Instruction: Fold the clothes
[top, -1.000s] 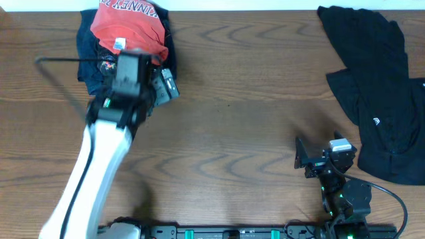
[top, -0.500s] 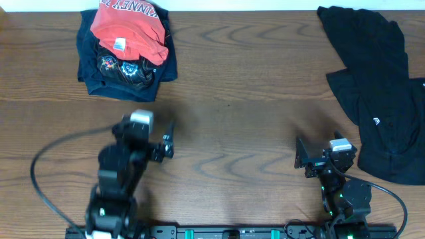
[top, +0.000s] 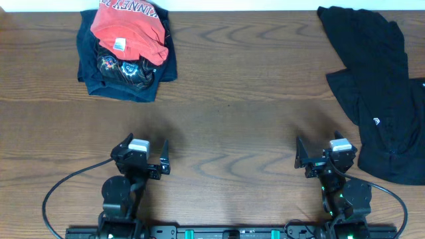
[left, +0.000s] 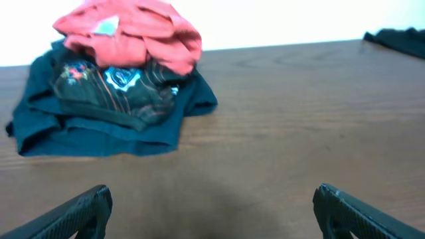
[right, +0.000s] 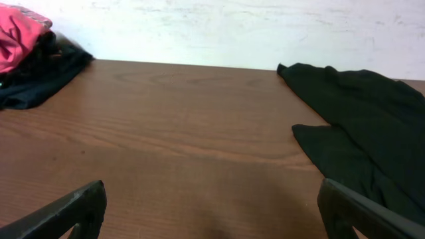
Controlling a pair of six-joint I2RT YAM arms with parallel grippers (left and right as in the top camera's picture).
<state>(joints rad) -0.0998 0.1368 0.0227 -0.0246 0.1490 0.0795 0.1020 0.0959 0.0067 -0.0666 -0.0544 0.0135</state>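
Clothes between folds: one stack looks finished, a black heap is not yet touched.

Coral-red T-shirt (top: 129,30) lies folded at the upper left of the overhead frame, stacked on a folded navy garment (top: 106,78). Loose black clothes (top: 375,86) sprawl at the right edge, unfolded. Bare table (top: 232,99) lies between the two. The left gripper (top: 143,156) and right gripper (top: 319,158) sit low at the bottom of the frame, both with jaws spread wide and holding nothing. The next move, I judge, falls to the right arm: reach for the black heap, pinch an edge, drag it to the middle and spread it flat.
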